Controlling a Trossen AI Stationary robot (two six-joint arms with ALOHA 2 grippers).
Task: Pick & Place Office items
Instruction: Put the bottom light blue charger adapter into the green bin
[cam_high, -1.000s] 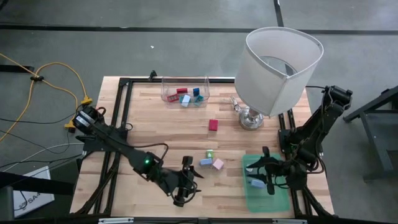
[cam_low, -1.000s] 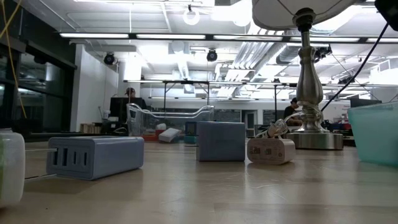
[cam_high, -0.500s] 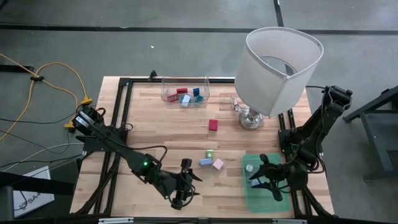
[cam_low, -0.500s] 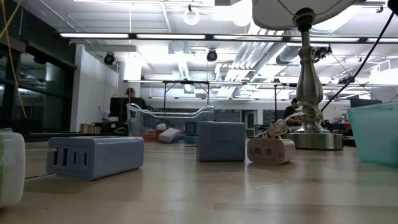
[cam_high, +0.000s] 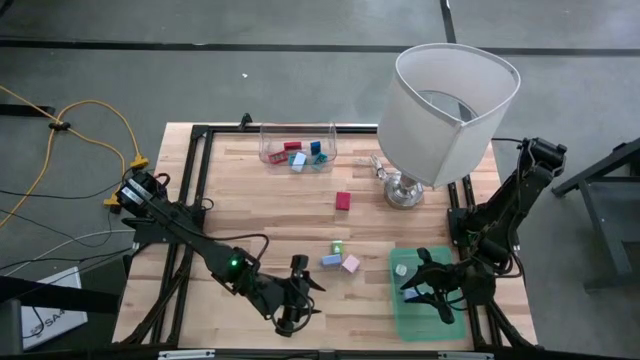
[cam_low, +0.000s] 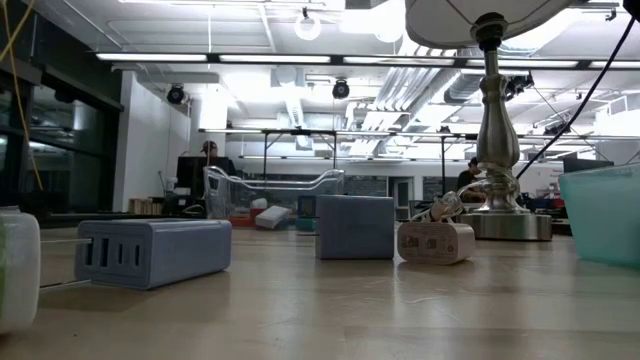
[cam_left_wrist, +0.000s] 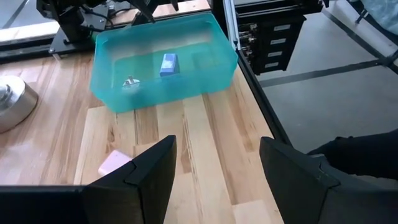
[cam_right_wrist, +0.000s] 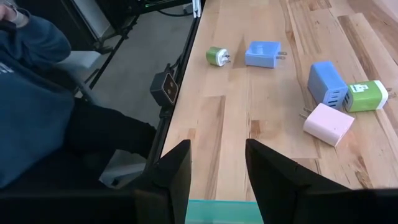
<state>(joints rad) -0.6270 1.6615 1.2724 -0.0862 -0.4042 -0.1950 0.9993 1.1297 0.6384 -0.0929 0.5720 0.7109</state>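
The office items are small plug-in chargers. A red one (cam_high: 343, 200) lies mid-table; a green (cam_high: 337, 246), a blue (cam_high: 331, 260) and a pink one (cam_high: 350, 264) lie flat together nearer the front. A blue one (cam_left_wrist: 168, 64) and a pale one (cam_left_wrist: 129, 81) rest on the floor of the teal bin (cam_high: 400, 325). My left gripper (cam_high: 305, 290) hovers open near the front edge, facing the bin, nothing between its fingers (cam_left_wrist: 149, 180). My right gripper (cam_high: 412, 283) hangs open over the bin, facing the table's left, also with nothing in it.
A big white lamp (cam_high: 450, 110) stands at the back right on a metal foot (cam_high: 403, 190). A clear bin (cam_high: 298, 150) with several items sits at the far edge. A green round plug (cam_right_wrist: 217, 56) and a blue charger (cam_right_wrist: 263, 53) lie near the front edge. A person (cam_right_wrist: 31, 93) sits beside it.
My right gripper has turned a little over the teal bin and stays open at the same width. The pale charger in the bin now shows beside it. The chargers on the table have not moved.
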